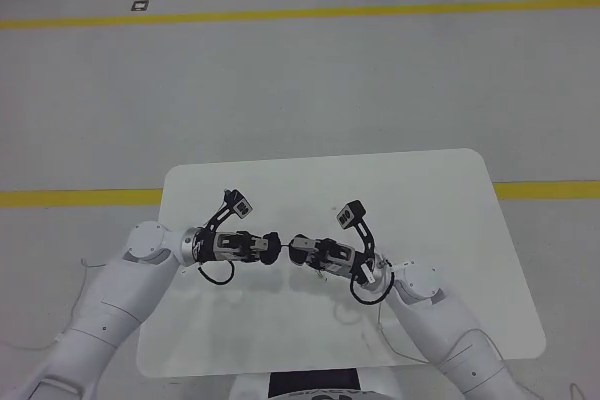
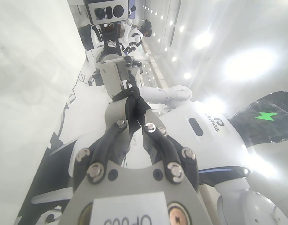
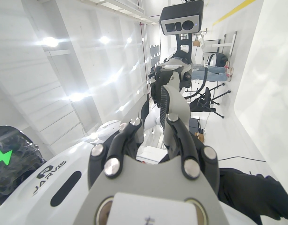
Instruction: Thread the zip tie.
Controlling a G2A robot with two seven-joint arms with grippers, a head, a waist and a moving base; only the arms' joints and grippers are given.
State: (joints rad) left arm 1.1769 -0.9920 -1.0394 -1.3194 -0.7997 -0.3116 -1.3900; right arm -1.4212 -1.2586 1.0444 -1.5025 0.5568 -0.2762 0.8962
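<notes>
Left end effector [image 2: 134, 107] pinches zip tie [image 1: 281, 243]; whether right end effector [image 1: 298, 246] grips, unclear.

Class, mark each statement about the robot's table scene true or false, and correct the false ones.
1. The two grippers face each other over the table. True: the left gripper and right gripper point tip to tip above the table.
2. The zip tie lies loose at the table's edge. False: the zip tie is a thin dark strand spanning the small gap between the grippers.
3. The left gripper is wide open. False: it is shut on the zip tie.
4. The table is white with rounded corners. True.
</notes>
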